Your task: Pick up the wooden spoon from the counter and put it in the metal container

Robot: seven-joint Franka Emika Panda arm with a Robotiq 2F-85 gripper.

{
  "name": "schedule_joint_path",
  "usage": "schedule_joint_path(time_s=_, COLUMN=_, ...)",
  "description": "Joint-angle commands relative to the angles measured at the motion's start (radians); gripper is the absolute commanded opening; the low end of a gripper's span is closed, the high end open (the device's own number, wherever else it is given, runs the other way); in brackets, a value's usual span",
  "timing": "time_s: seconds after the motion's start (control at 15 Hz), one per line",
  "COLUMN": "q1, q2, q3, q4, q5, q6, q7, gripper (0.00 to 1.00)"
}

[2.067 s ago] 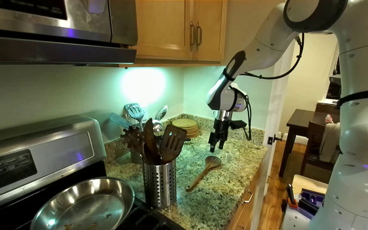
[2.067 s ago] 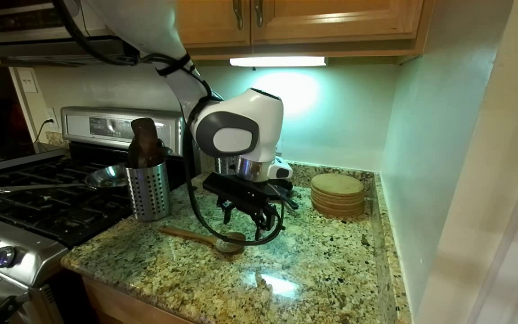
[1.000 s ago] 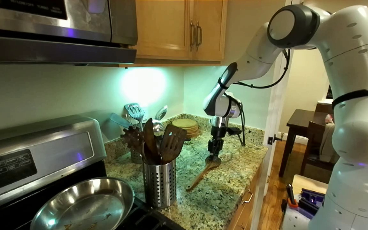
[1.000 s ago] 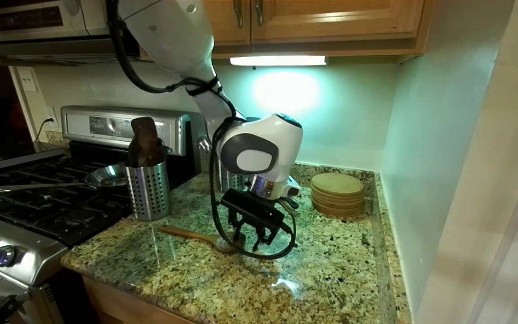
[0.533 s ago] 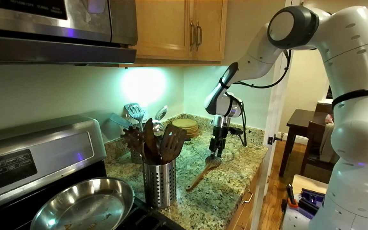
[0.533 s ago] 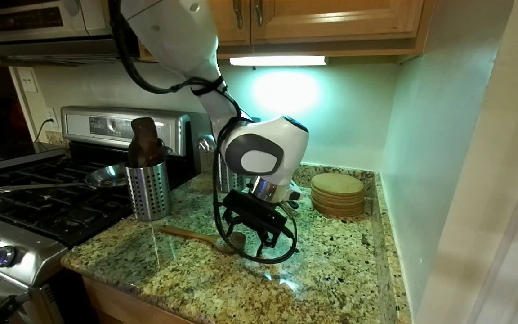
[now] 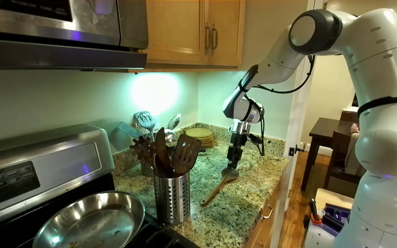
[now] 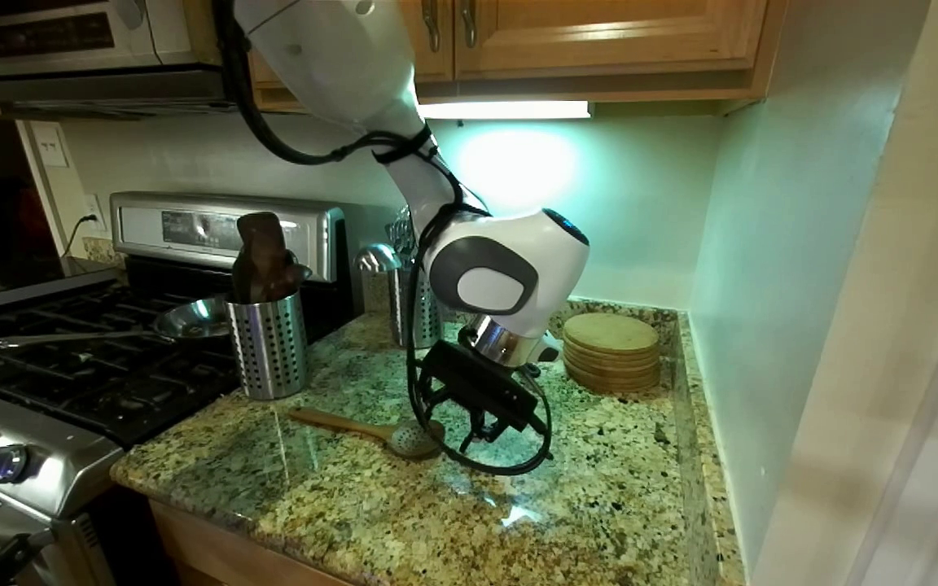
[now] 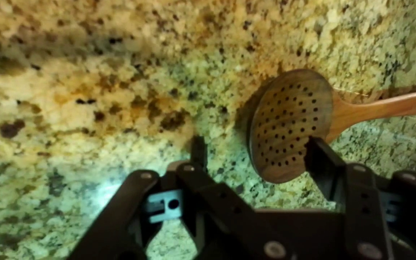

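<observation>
The wooden spoon (image 7: 215,193) lies on the granite counter (image 7: 240,210). In the wrist view its bowl (image 9: 287,119) is dotted with small holes, and its handle (image 9: 392,104) runs off to the right. My gripper (image 9: 255,141) is open, with one fingertip over the bowl near the handle and the other over bare granite left of it. In an exterior view my gripper (image 7: 232,166) is low, right at the bowl. Whether it touches is unclear. The metal container (image 7: 172,199) is a perforated steel cylinder holding dark wooden utensils; it also shows in an exterior view (image 8: 269,350).
A second steel holder (image 8: 416,309) with metal utensils stands at the back wall. A stack of round wooden boards (image 8: 611,350) sits in the corner. A frying pan (image 7: 95,220) rests on the stove beside the metal container. Cabinets (image 7: 181,31) hang above.
My gripper has come down from above the spoon to its bowl. In the last half second it has shifted slightly and turned. The spoon and container have not moved.
</observation>
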Motion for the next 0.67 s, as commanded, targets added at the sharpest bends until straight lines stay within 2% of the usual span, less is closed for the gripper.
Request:
schedule_joint_path(time_s=0.0, q1=-0.02, q2=0.015, q3=-0.008, q4=0.037, q5=0.037, q6=-0.067, q7=-0.048, gripper=0.42)
schedule_joint_path(time_s=0.2, q1=-0.02, q2=0.024, q3=-0.017, q4=0.043, q5=0.045, q6=-0.09, q7=-0.062, gripper=0.21)
schedule_joint_path(time_s=0.27, q1=-0.019, q2=0.031, q3=-0.02, q4=0.043, q5=0.045, q6=-0.095, q7=-0.064, gripper=0.25)
schedule_joint_path(time_s=0.33, q1=-0.019, q2=0.038, q3=-0.022, q4=0.044, q5=0.045, q6=-0.098, q7=-0.065, gripper=0.34)
schedule_joint_path(time_s=0.4, q1=-0.02, q2=0.044, q3=-0.023, q4=0.045, q5=0.045, q6=-0.101, q7=-0.066, gripper=0.51)
schedule_joint_path(time_s=0.6, q1=-0.024, q2=0.051, q3=-0.023, q4=0.048, q5=0.051, q6=-0.11, q7=-0.069, gripper=0.66)
